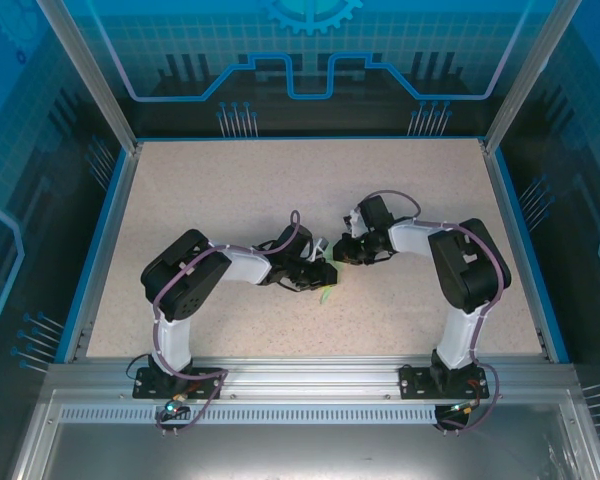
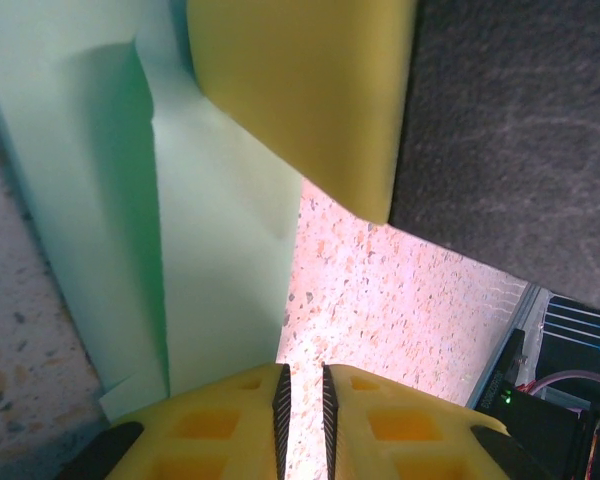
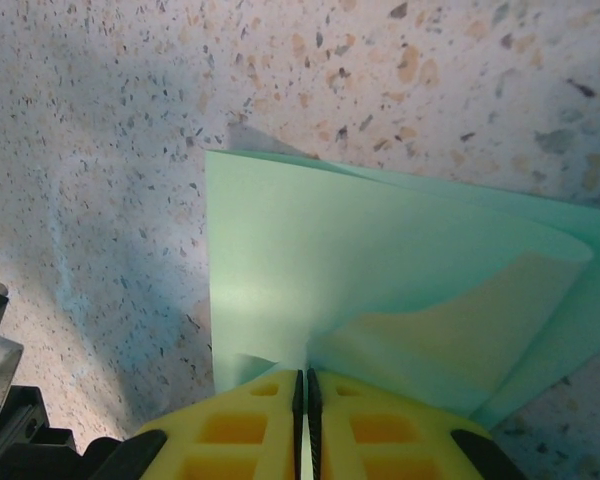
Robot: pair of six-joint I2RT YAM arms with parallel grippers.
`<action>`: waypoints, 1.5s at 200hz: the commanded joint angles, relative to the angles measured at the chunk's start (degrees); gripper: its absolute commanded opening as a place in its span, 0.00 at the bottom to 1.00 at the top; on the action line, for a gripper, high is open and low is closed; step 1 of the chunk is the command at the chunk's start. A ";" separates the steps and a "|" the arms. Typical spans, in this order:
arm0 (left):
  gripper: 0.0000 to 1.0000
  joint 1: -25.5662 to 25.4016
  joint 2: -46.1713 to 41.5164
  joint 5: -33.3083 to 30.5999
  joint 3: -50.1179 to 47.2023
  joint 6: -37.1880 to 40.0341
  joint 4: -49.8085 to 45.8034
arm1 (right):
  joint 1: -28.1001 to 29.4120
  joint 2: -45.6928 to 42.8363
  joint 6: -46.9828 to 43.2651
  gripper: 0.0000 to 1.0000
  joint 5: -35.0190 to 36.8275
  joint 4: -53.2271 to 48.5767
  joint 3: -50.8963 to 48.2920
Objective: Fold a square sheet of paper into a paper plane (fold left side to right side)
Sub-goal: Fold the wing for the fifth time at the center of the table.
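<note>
Broadly, the speckled beige tabletop with its blue rim (image 1: 230,190) takes up most of the overhead view. The two black-and-white arms bend inward from their bases at the near edge. The left arm (image 1: 195,275) and the right arm (image 1: 465,265) meet near the middle of the surface, with their wrists close together.

Between them lies the thin pale mint-green sheet of paper (image 3: 380,270), which from above is little more than a green sliver (image 1: 326,296) just under the left wrist. Up close it rests on the table in folded layers. In the right wrist view one flap curls up and over, with a soft rounded bend toward the right. In the left wrist view a long straight crease runs down the sheet (image 2: 80,150).

The right gripper (image 3: 304,378) has its yellow fingers pressed almost flush together, and the near edge of the sheet is pinched in the hairline seam between them.

The left gripper (image 2: 302,385) is barely ajar. A thin slit separates its black ribbed pads, and bare table shows through it. The sheet's edge runs down beside the left-hand finger, but no paper is visible inside the slit. One yellow finger (image 2: 300,90) of the right gripper sits on the sheet just opposite.
</note>
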 commanded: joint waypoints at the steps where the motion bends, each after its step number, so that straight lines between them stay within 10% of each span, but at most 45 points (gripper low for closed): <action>1: 0.20 0.08 2.90 -2.02 -1.40 -0.25 -5.79 | -0.49 1.95 -2.49 0.13 4.79 -2.68 1.80; 221: 0.20 0.10 3.53 -1.36 -1.13 -0.26 -5.98 | -10.57 11.95 -7.92 0.14 8.08 -11.36 19.20; 300: 0.20 0.03 2.95 -1.25 -1.22 -0.16 -5.42 | -6.13 -7.29 -4.53 0.14 2.11 -7.66 6.13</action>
